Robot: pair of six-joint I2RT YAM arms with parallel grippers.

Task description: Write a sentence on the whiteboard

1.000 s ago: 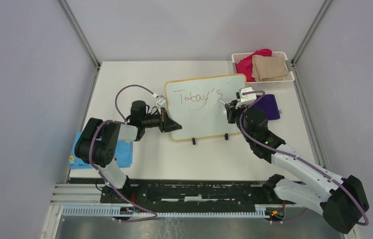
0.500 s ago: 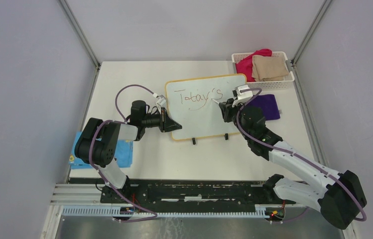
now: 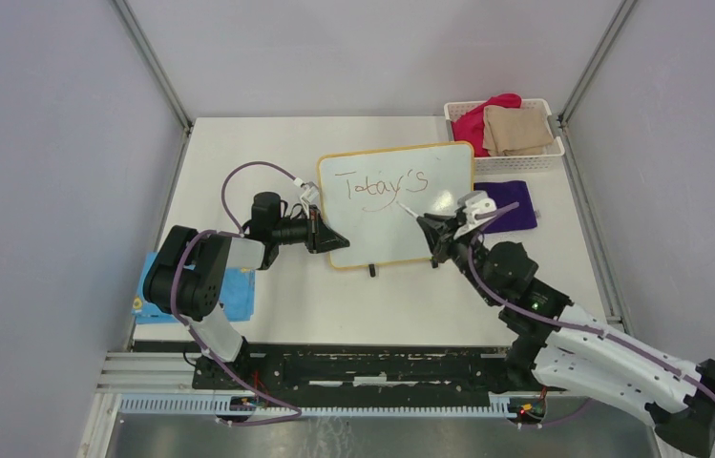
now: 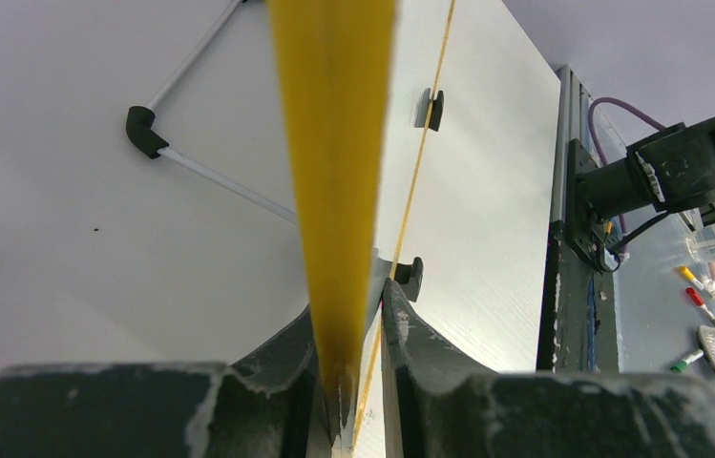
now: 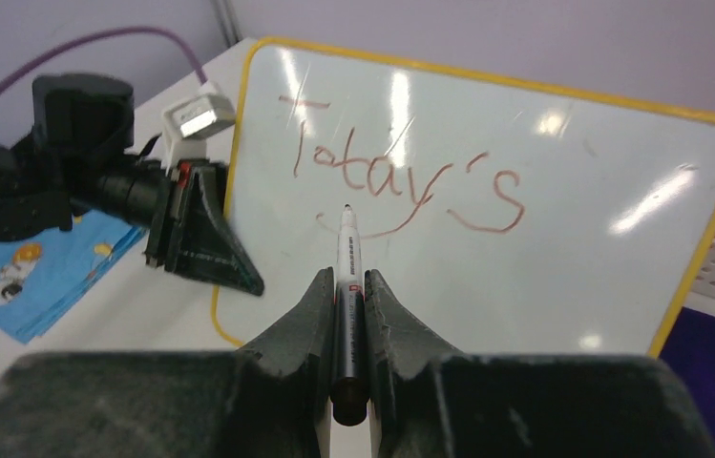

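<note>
The whiteboard (image 3: 430, 170) with its yellow frame stands propped on the table; it also shows in the right wrist view (image 5: 563, 248). It bears one line of the sentence (image 3: 379, 187), reading "Today's" (image 5: 401, 181); no second line shows. My left gripper (image 3: 326, 236) is shut on the board's left edge (image 4: 334, 191). My right gripper (image 3: 436, 236) is shut on a marker (image 5: 346, 286). The marker tip (image 5: 347, 208) points at the board just under "Today's", whether it touches I cannot tell.
A white basket (image 3: 554, 156) with red and tan cloths stands at the back right. A purple cloth (image 3: 514, 203) lies right of the board. A blue cloth (image 3: 234, 291) lies by the left arm. The board's black feet (image 3: 370, 271) rest on the table.
My right gripper has moved with the marker from the board's right side, near the "s", down and left to below "Today's". The left gripper and the board have not moved.
</note>
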